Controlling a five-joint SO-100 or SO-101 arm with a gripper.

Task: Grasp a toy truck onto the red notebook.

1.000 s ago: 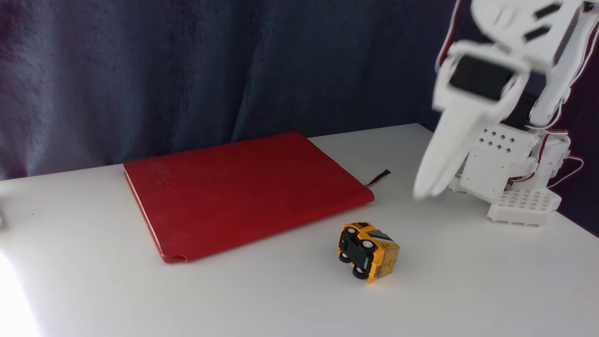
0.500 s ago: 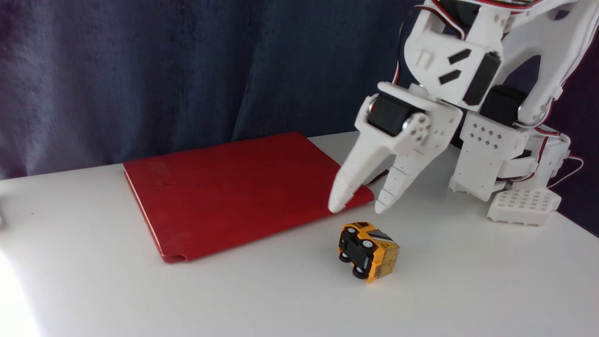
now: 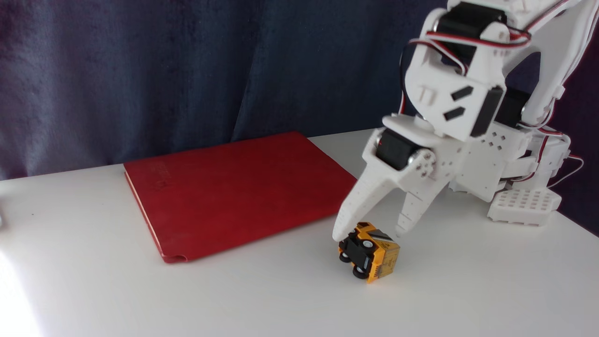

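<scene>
Toward the left and far side of the white table (image 3: 93, 281) lies the red notebook (image 3: 234, 192), flat and closed, its near right corner close to the gripper's left fingertip; just right of that corner, nearer the camera, the toy truck (image 3: 368, 252) lies tipped on its side, black underside and white-hubbed wheels facing left and near, its long axis running from far-left to near-right; directly above and slightly behind the truck hangs the gripper (image 3: 372, 230), pointing down, jaws spread wide and holding nothing; the left fingertip seems to touch or nearly touch the truck's cab end, though contact cannot be confirmed, while the right fingertip stands just beyond the truck's far right edge; the truck therefore sits between and slightly below the tips; the coming move likely needs a short descent before closing; rightmost, the arm's base (image 3: 524, 206) rests on the table's far corner.
</scene>
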